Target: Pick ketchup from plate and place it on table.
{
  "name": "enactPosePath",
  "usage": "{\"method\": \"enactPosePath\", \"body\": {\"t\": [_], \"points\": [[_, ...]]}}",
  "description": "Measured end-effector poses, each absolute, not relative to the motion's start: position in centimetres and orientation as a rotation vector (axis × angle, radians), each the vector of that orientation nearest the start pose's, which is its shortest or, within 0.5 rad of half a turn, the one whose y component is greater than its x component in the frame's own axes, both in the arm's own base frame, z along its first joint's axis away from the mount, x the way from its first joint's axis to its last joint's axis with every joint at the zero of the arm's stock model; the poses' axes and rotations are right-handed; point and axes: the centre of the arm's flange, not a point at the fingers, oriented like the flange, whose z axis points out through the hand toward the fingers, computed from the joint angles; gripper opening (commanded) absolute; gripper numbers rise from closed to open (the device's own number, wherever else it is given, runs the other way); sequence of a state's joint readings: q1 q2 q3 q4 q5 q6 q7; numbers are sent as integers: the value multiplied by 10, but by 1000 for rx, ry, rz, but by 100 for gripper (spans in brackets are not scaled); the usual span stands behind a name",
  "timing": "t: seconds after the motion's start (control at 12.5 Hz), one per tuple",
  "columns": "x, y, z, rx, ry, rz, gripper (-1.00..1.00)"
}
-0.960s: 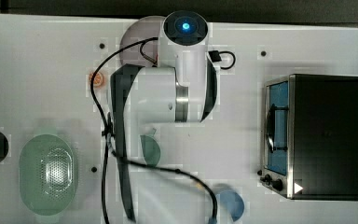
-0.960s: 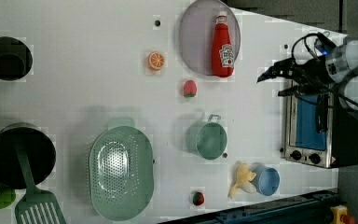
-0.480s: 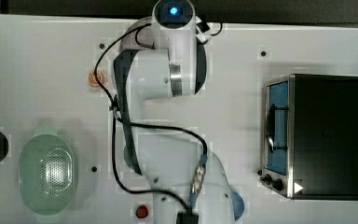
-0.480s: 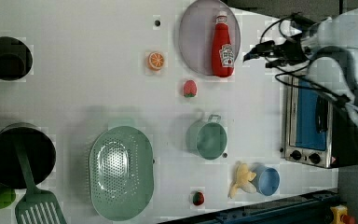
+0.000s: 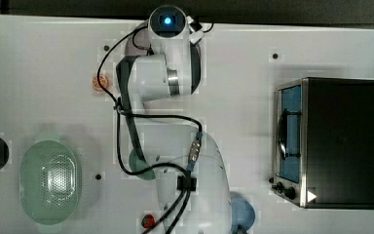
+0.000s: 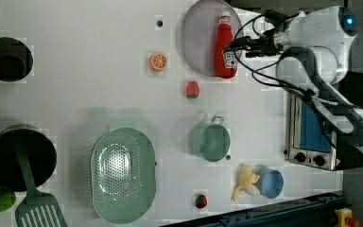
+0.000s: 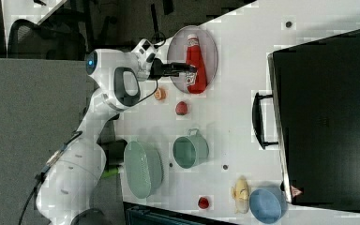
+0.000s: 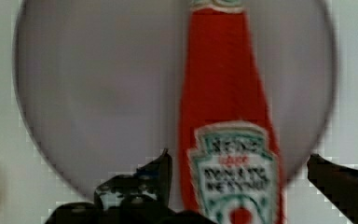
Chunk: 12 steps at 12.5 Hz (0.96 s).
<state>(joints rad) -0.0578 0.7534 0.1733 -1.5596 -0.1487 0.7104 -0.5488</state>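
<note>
The ketchup (image 6: pixel 225 47) is a red bottle with a white label, lying flat on the pale lilac plate (image 6: pixel 199 38) at the white table's (image 6: pixel 99 85) far edge in the left view. My gripper (image 6: pixel 235 46) is open and hangs low over the bottle's label end. In the wrist view the ketchup (image 8: pixel 228 116) lies lengthwise across the plate (image 8: pixel 98 93), and the two dark fingertips (image 8: pixel 161 170) stand on either side of its labelled body without touching it. In the right view the gripper (image 7: pixel 191 69) reaches over the ketchup (image 7: pixel 194 56) from the right view's left.
An orange slice (image 6: pixel 158 61) and a strawberry (image 6: pixel 193 89) lie close to the plate. A green pot (image 6: pixel 211 140), a green colander (image 6: pixel 122 175), a blue bowl (image 6: pixel 270 183) and a toaster oven (image 6: pixel 312 132) stand farther off. Mostly bare tabletop lies between the plate and the black pot (image 6: pixel 7 59).
The arm has come down and across from higher above the table to over the plate, bringing the gripper above the ketchup. The gripper stayed open and the bottle has not moved.
</note>
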Motion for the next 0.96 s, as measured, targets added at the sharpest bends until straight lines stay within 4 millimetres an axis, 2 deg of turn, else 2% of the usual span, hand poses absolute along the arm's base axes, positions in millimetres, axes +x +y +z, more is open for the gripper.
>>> {"method": "enactPosePath", "body": {"t": [0.32, 0.72, 0.8, 0.96], "points": [[697, 71, 162, -3140, 69, 34, 100], [703, 65, 141, -3152, 56, 17, 100], [705, 64, 140, -3152, 59, -5, 92], [707, 63, 140, -3156, 57, -15, 42]]}}
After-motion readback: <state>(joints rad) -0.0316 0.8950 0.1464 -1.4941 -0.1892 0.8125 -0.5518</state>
